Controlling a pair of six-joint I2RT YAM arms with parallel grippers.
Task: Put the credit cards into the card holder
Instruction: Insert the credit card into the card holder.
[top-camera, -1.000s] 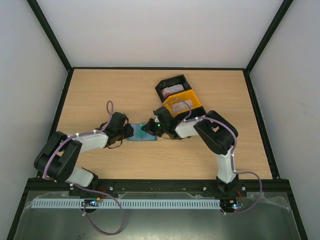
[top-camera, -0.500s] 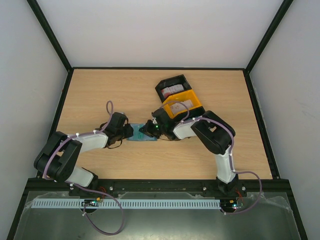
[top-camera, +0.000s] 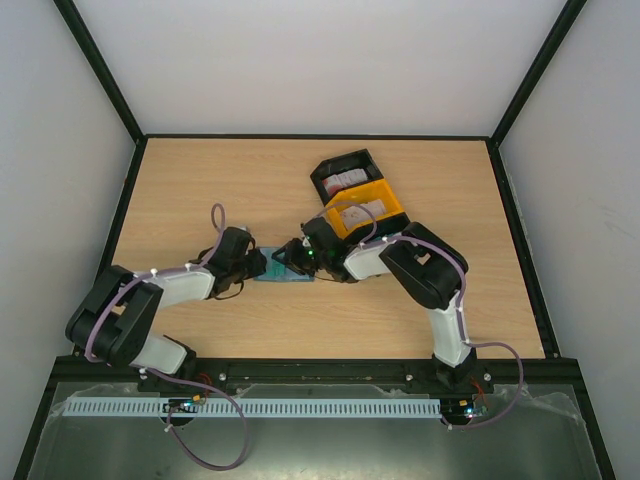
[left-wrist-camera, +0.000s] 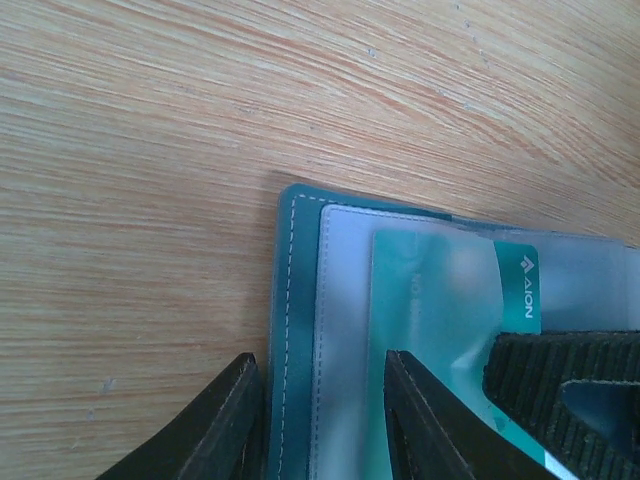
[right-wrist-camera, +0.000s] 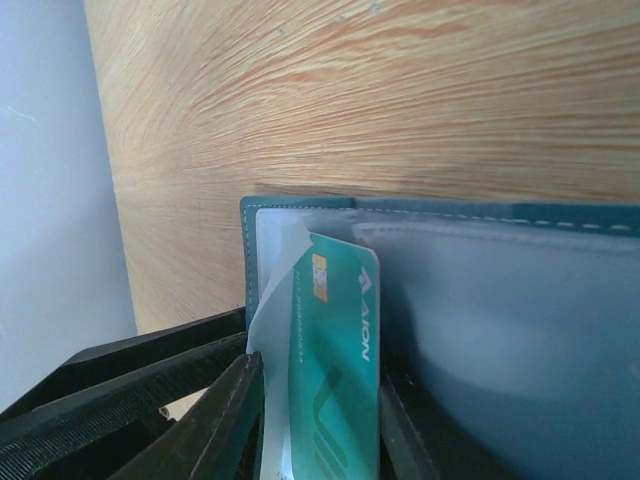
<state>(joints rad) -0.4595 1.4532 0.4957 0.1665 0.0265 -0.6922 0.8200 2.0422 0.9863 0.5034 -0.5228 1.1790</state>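
your arms: 2, left arm (top-camera: 160, 285) and right arm (top-camera: 425, 270)
card holder (left-wrist-camera: 285, 320): 1
teal card (right-wrist-camera: 335, 380) you see in it: 1
bins: 3, 2 black bins (top-camera: 338, 161), 1 yellow bin (top-camera: 393, 202)
cards in those bins: too small for you to count

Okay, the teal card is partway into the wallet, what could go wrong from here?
The teal card sits only partly under the clear pocket of the card holder, so it could ride back out when the right gripper withdraws. The left gripper straddles just one edge of the card holder; a push could slide it. Both grippers are crowded together and might bump.
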